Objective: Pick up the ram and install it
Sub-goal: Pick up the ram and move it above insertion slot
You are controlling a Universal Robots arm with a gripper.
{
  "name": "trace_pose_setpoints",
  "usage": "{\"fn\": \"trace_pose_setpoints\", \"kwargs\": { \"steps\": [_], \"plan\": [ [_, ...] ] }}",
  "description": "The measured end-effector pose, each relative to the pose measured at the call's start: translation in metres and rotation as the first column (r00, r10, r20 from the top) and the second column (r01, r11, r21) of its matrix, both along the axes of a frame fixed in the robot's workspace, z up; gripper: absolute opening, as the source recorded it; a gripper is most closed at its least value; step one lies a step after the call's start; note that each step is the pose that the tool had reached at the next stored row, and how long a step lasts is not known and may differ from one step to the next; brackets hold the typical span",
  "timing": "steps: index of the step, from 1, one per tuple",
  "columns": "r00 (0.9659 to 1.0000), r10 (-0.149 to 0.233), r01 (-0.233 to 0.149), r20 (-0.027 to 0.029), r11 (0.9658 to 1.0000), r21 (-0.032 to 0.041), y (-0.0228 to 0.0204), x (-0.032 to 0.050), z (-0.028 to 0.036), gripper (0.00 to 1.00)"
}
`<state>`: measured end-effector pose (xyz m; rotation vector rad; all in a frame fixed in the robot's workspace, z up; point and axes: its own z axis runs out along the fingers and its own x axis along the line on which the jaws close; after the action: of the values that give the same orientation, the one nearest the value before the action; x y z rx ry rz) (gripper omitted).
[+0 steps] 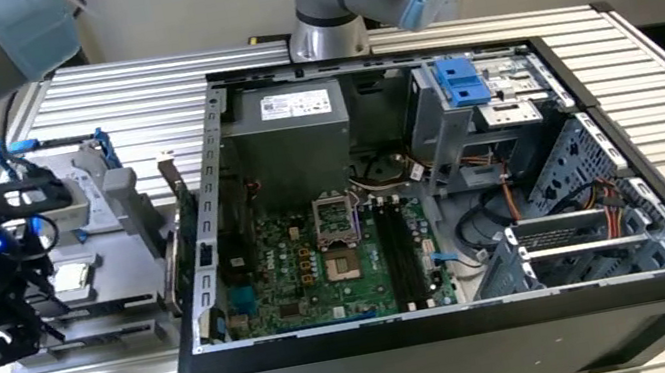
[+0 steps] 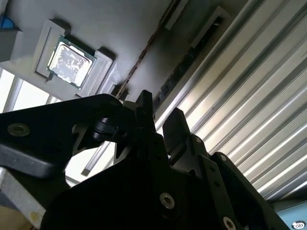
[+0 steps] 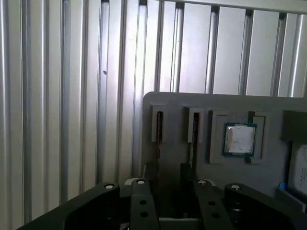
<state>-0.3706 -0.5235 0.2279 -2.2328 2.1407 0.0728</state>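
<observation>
The pincer (image 3: pixel 166 168) is hanging low over a grey tray (image 3: pixel 172 103). Its two fingers (image 3: pixel 149 170) are standing a little apart and, as far as both wrist views show, are gripping nothing. Bare tray is showing in the gap between them.

Just ahead of the fingertips, the ram (image 3: pixel 158 130) is sitting on edge in a narrow groove of the tray, running roughly in line with the gap and nearer to one finger than the other. I cannot tell whether that finger is touching it. A second stick (image 3: pixel 194 132) is resting in a parallel groove just beside it, ahead of the other finger. Farther out from the pincer, past the second stick, a square processor chip (image 3: pixel 238 139) is lying in its own recess. Around the tray, the ribbed metal table (image 3: pixel 57 96) is spreading away.

Well apart from the pincer, toward the exterior view's right, the open computer case (image 1: pixel 466 336) is lying with its motherboard (image 1: pixel 306 267) exposed. Its long dark memory slots (image 1: pixel 400 251) are looking unfilled.

By my reading, the work is standing at its start, with the pincer lined up over the ram. The pick is not yet made and the whole installing is left.
</observation>
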Motion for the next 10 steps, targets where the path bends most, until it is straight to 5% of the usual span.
{"fn": "trace_pose_setpoints", "kwargs": {
  "steps": [10],
  "plan": [
    [0.9999,-0.014,0.014,0.0000,0.9999,0.0000,-0.0032,0.0012,-0.0181,1.00]
  ]
}}
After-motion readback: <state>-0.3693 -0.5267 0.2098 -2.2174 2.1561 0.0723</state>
